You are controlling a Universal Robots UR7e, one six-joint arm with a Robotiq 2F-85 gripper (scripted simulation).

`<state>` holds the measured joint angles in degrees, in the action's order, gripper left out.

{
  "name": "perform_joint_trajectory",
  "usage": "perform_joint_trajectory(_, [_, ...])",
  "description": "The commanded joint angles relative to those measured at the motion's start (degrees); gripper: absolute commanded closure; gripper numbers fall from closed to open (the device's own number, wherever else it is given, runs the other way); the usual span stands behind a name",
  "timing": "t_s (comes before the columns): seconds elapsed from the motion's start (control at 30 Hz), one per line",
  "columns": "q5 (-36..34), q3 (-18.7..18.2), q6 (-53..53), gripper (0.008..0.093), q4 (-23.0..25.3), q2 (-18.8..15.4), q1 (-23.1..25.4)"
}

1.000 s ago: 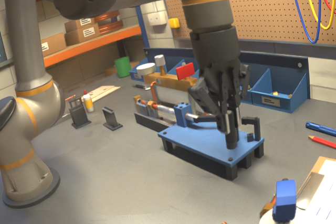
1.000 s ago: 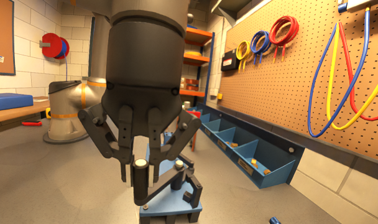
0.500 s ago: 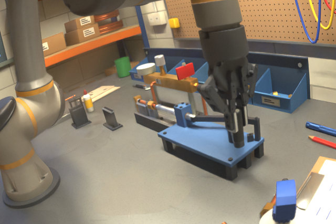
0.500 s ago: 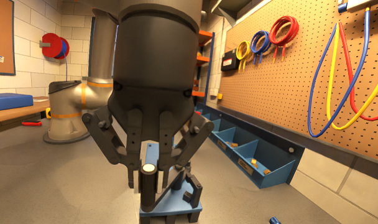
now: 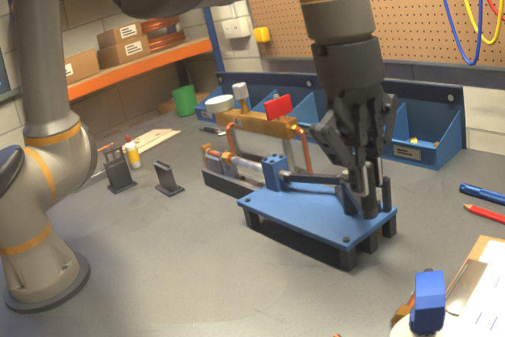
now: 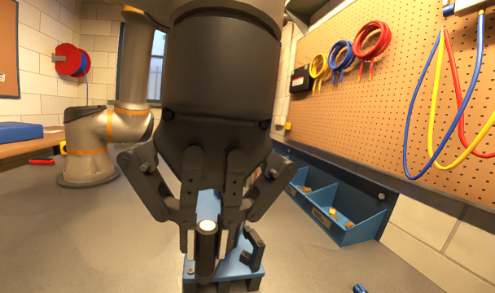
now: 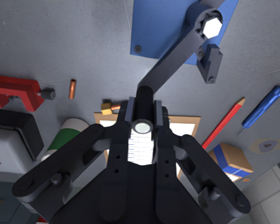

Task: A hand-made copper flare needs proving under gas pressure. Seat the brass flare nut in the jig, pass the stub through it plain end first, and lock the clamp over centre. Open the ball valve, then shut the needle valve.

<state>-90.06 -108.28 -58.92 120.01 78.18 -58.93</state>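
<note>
The clamp handle [image 5: 368, 190] [image 6: 206, 252] [image 7: 144, 104], a dark upright cylinder with a pale top, stands at the near end of the blue jig plate [image 5: 316, 207]. I hold it in my closed gripper [image 5: 368, 180] [image 6: 206, 240] [image 7: 143, 114]. The clamp's dark arm [image 5: 312, 179] [image 7: 172, 61] runs from the handle to a blue block [image 5: 274, 171] on the plate. Above sits the brass manifold [image 5: 259, 123] with a red valve lever [image 5: 278, 106], a white knob [image 5: 240, 90] and a gauge [image 5: 219, 103].
Blue wall bins [image 5: 420, 133] stand behind the jig. A blue tool [image 5: 481, 193] and a red pencil [image 5: 485, 214] lie to the right. A clipboard [image 5: 477, 280] and a white bottle with a blue top sit at the near right. Two dark stands [image 5: 167, 178] and a glue bottle [image 5: 132, 152] are left.
</note>
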Motion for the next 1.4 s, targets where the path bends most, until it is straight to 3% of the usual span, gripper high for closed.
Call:
perform_joint_trajectory(0.0, [0.06,0.15,0.04,0.0934,0.13,-0.12,0.05])
perform_joint_trajectory(1.37, [0.06,4.64,2.06,0.0934,-0.89,-3.59,2.07])
